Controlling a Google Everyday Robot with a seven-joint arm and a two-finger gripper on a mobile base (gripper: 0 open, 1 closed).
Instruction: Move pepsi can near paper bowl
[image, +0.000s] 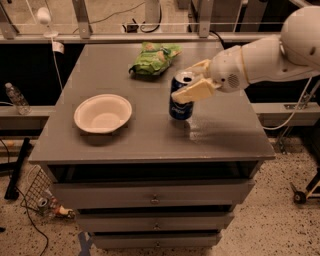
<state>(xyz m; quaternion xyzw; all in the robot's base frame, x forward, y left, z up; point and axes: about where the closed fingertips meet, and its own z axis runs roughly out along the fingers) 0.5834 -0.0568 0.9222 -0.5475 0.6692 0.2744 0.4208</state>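
Observation:
The pepsi can is dark blue with a silver top and stands upright near the middle of the grey table. My gripper reaches in from the right and is shut on the can, its cream fingers on either side of the upper half. The paper bowl is cream-white, shallow and wide-rimmed; it sits on the left part of the table, a hand's width left of the can.
A green snack bag lies at the back of the table behind the can. Drawers run below the table front. A plastic bottle stands on a ledge at the left. Cables and a wire basket lie on the floor at lower left.

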